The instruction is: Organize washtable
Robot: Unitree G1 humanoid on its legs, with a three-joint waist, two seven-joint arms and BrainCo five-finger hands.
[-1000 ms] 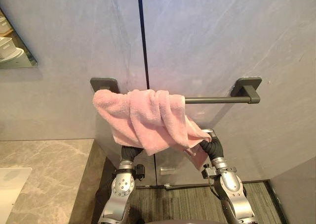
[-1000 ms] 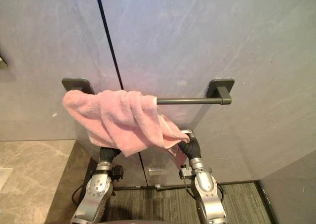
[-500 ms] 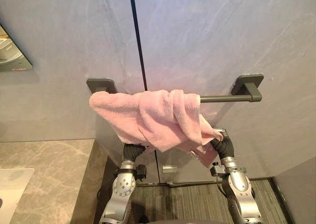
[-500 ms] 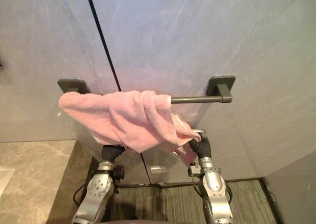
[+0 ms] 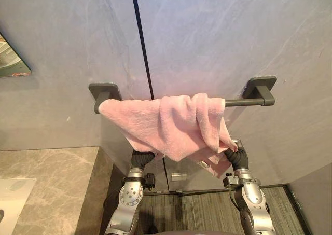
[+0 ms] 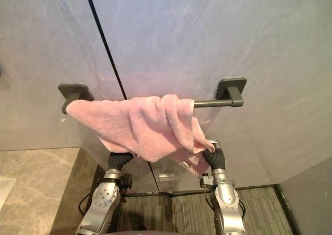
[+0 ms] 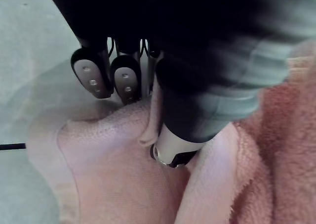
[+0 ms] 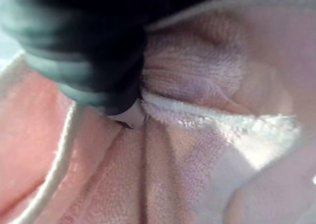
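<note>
A pink towel (image 5: 171,123) hangs bunched over a dark grey wall bar (image 5: 241,102), covering the bar's left and middle parts. Both arms reach up from below, and the towel's hanging folds cover the hands in the eye views. In the left wrist view my left hand (image 7: 173,150) pinches a fold of the towel (image 7: 113,174) between its thumb and the dark-tipped fingers (image 7: 91,75). In the right wrist view my right hand (image 8: 129,116) has its thumb pressed onto a hem of the towel (image 8: 197,135), with cloth wrapped all round it.
The bar ends in two brackets, left (image 5: 104,91) and right (image 5: 262,84), on a grey stone wall. A marble counter (image 5: 52,173) lies at lower left with a white object (image 5: 10,193) on it. A mirror corner (image 5: 10,64) shows at the left edge.
The towel has slid to the right along the bar with both hands. Its left end has come partly off the left bracket, and less bare bar shows on the right.
</note>
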